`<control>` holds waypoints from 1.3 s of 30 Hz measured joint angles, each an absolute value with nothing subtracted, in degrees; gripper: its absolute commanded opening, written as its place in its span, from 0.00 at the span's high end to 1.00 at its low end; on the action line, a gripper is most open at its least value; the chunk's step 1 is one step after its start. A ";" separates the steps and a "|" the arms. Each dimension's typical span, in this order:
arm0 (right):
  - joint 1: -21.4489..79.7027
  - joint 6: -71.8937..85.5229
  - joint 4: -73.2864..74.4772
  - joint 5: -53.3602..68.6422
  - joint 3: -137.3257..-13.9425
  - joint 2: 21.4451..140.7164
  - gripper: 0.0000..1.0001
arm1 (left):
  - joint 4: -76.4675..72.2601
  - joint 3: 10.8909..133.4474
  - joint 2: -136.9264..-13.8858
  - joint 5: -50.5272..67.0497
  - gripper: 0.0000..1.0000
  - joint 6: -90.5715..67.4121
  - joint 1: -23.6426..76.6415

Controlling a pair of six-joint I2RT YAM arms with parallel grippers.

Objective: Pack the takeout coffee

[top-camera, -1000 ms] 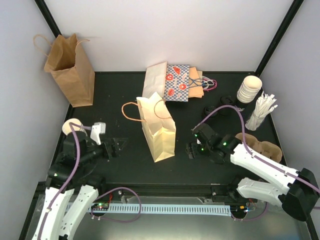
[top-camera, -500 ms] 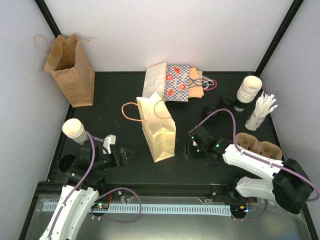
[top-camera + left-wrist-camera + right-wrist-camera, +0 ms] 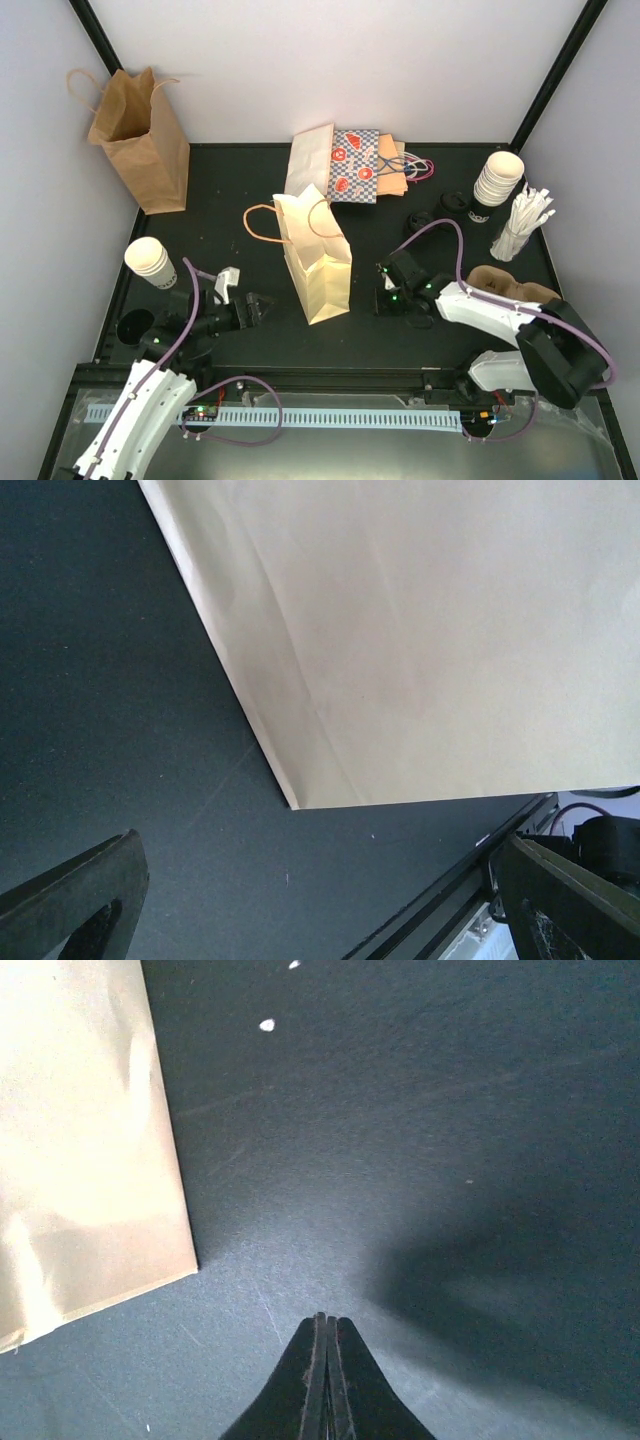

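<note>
risk: tall cream handled paper bag (image 3: 318, 262) tips if nudged | left gripper (image 3: 248, 306) gaping, empty, near its left side | right gripper (image 3: 327, 1326) pinched shut, empty | white paper cups (image 3: 150, 260) unpacked

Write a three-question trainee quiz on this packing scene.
1. True or false: the right gripper is shut on a cup.
2. Which bag stands between the left gripper and the right gripper? A) brown bag B) cream bag C) patterned bag
3. How many stacks of white cups stand on the table?
Key: 1 false, shut but empty. 2 B. 3 two: left stack, right stack.
</note>
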State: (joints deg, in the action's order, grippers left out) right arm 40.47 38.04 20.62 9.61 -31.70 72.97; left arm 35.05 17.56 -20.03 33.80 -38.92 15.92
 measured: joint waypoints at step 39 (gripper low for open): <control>45.89 47.59 -2.50 23.79 -37.65 94.65 0.99 | 19.59 14.63 -36.36 21.58 0.01 -44.69 35.00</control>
